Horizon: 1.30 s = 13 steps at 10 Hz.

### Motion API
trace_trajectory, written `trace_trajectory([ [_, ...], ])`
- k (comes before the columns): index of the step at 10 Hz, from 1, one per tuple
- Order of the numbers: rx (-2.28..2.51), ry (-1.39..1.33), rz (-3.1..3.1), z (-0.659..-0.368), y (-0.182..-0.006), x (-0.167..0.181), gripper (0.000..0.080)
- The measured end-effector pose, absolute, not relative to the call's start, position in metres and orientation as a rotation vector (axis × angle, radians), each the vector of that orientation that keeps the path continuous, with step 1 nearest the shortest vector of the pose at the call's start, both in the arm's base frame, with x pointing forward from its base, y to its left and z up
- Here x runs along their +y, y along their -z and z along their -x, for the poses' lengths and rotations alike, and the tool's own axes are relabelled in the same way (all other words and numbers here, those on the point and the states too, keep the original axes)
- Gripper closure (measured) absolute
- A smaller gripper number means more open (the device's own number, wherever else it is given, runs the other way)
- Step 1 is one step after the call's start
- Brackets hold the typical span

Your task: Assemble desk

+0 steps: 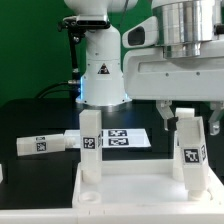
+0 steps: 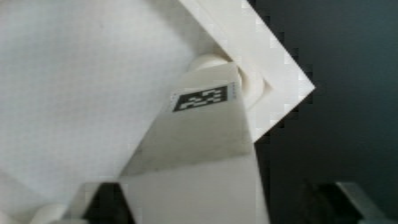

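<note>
**Hand around a desk leg**

The white plastic tabletop (image 1: pixel 130 190), a big flat rectangle with a raised rim, lies right under the robot's gripper (image 1: pixel 190 125). A short square white leg (image 1: pixel 191 155) with a black-and-white tag stands up in one corner of it, between the fingers (image 1: pixel 167 116). The fingers are apart, one on each side, and a gap shows beside the leg. A second leg (image 1: pixel 90 145) stands toward the exterior view's left of the hand. A third leg (image 1: pixel 45 143) lies flat farther that way. The table (image 1: pixel 30 115) is black. The wall (image 1: pixel 30 50) behind is green.
</note>
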<state>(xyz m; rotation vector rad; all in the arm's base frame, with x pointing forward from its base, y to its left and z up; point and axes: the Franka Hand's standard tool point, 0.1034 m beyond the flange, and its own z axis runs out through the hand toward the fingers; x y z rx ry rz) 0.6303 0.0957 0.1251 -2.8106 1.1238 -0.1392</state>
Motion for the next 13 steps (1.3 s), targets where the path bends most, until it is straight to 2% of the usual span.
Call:
trace_trajectory([
  [1,1.16,0.139,2.794,-0.6306,-0.1253,0.0957,0.0397],
  [2,1.171,0.138,2.79,-0.6307,-0.1253,0.0954,0.0511],
  [5,1.463,0.114,2.64,-0.6307,-0.1244,0.0956,0.0511],
  [11,2.462,0.009,1.674,-0.6355,-0.1217,0.0988,0.0511],
  [13,2.452,0.007,1.691,-0.6352,-0.1222,0.099,0.0511],
])
